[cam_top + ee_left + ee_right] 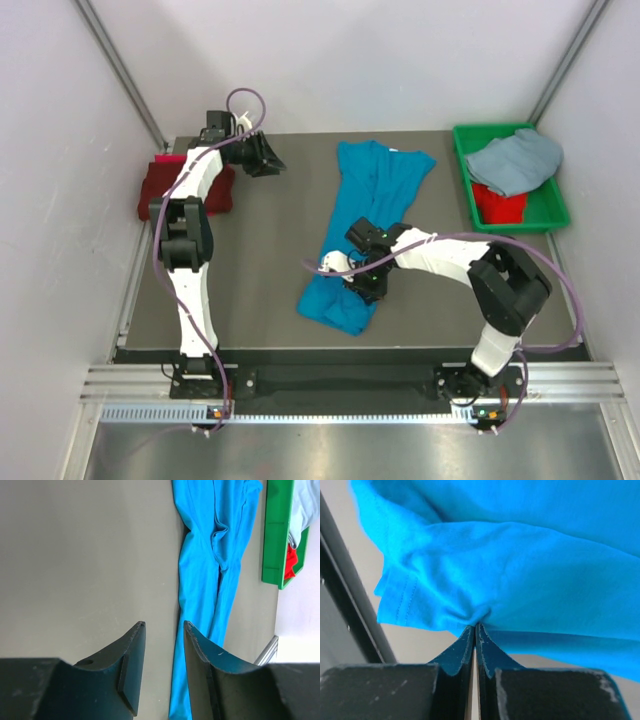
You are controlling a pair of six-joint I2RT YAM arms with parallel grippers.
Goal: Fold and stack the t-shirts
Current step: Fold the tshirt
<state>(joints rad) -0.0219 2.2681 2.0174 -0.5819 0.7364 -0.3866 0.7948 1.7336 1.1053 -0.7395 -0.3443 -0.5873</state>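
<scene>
Grey tabletop (262,235) bears the turquoise t-shirt (367,190), hem pinched in right gripper (476,628).

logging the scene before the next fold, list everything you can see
turquoise t-shirt: 1, bright turquoise-blue, mid-table, lying as a long strip
maroon t-shirt: 1, dark maroon, far left table edge
grey-blue t-shirt: 1, pale grey-blue, in the bin, partly over the red one
red t-shirt: 1, red, in the bin
bin: 1, green, far right corner
table: 1, grey
left gripper: 1, black, open, above bare table
right gripper: 1, black, shut on the turquoise t-shirt's near end
</scene>
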